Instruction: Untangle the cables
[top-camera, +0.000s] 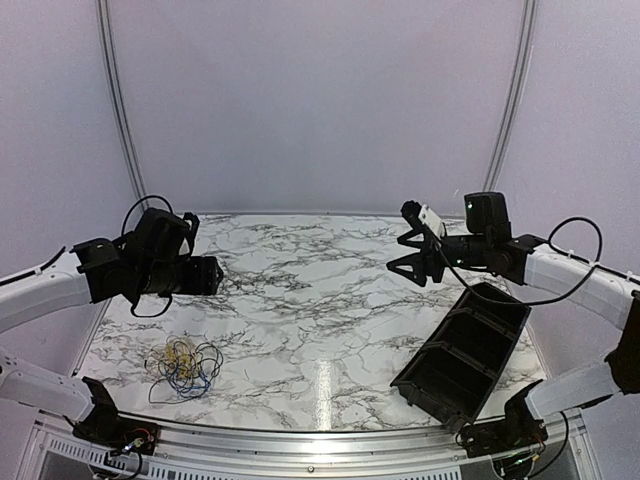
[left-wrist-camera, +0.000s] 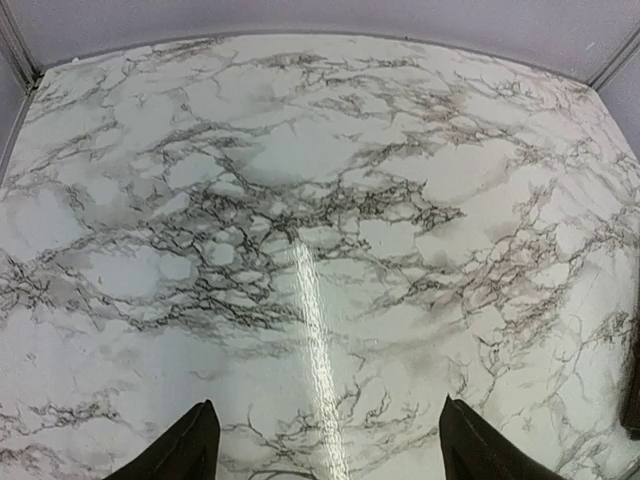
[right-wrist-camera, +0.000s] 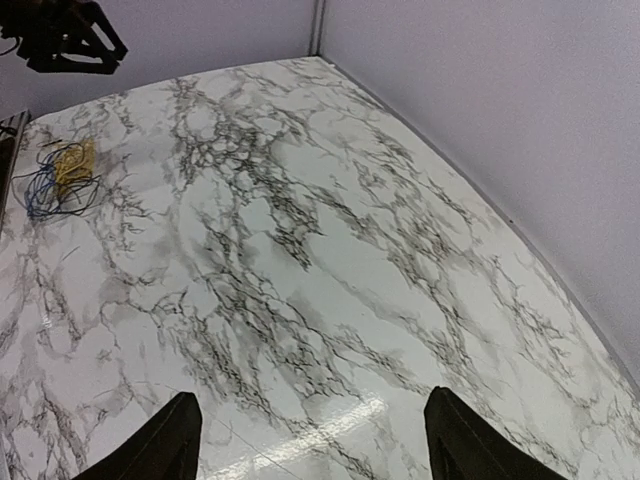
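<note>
Closest to the overhead camera, the cables (top-camera: 182, 363) lie in one loose tangle on the near-left part of the marble desk (top-camera: 300, 300). The heap is roughly round, a little wider across the desk than deep, so it points no clear way. Its yellow coil sits on the far-left side, while blue and black loops spill toward the right and the near edge. The right wrist camera shows the same heap of cables (right-wrist-camera: 58, 178) far off across the desk.

Just beyond the cables, the left fingers (left-wrist-camera: 190, 445) hang above the desk, spread wide apart and holding nothing. The right fingers (right-wrist-camera: 165, 440) are also wide apart and empty, raised over the far-right side. Below them a black tray (top-camera: 465, 345) lies tilted, well apart from the cables.
</note>
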